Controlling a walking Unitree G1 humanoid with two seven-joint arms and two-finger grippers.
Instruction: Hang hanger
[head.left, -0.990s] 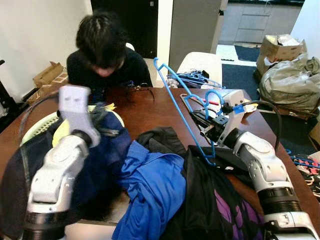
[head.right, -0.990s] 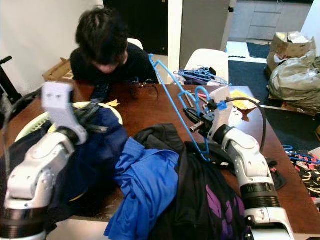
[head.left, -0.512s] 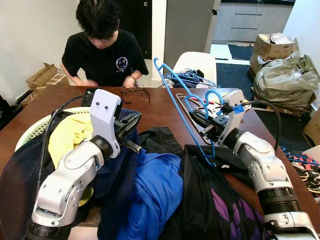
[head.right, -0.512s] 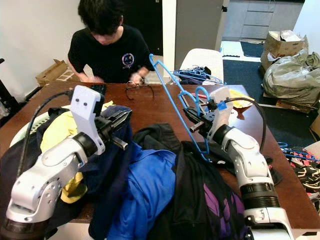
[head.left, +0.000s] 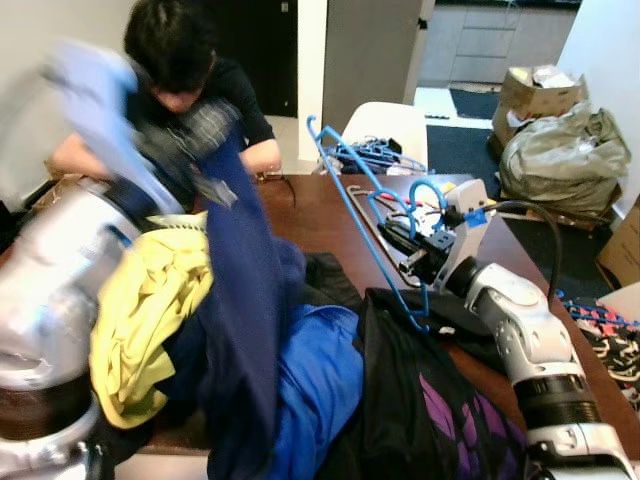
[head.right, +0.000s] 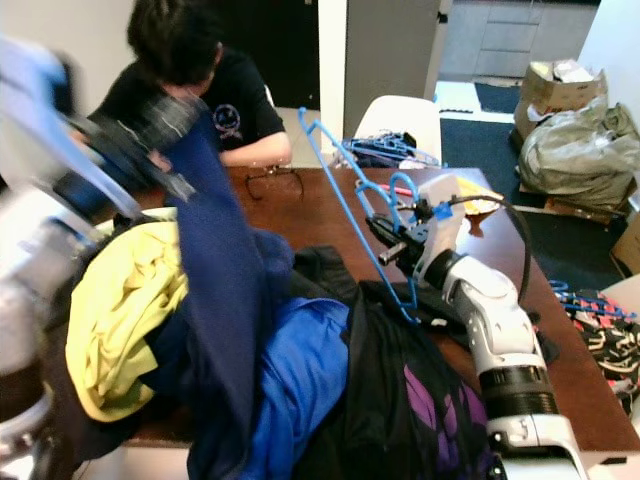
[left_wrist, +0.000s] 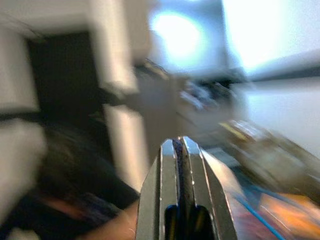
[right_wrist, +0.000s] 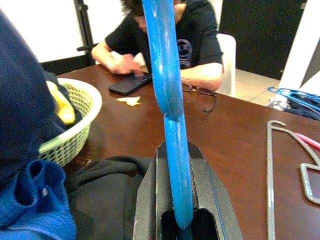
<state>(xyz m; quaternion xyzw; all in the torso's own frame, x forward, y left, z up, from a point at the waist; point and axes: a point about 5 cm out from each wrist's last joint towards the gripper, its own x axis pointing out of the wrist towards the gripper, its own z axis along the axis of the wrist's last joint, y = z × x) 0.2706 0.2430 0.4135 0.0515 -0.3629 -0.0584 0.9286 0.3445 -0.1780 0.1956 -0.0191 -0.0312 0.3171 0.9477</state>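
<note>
At the table's left edge the blurred left gripper (head.left: 205, 120) is raised with its fingers pinched shut on one navy garment (head.left: 245, 300), which hangs over one yellow garment (head.left: 150, 300), one blue (head.left: 315, 380) and one black (head.left: 420, 400). Near the right edge the right gripper (head.left: 408, 245) is clamped on one blue hanger (head.left: 365, 205), tilted above the brown table (head.left: 310, 215). One person (head.left: 185, 70) sits at the far edge, by one white chair (head.left: 385, 120), with two cardboard boxes (head.left: 530, 85) beyond.
</note>
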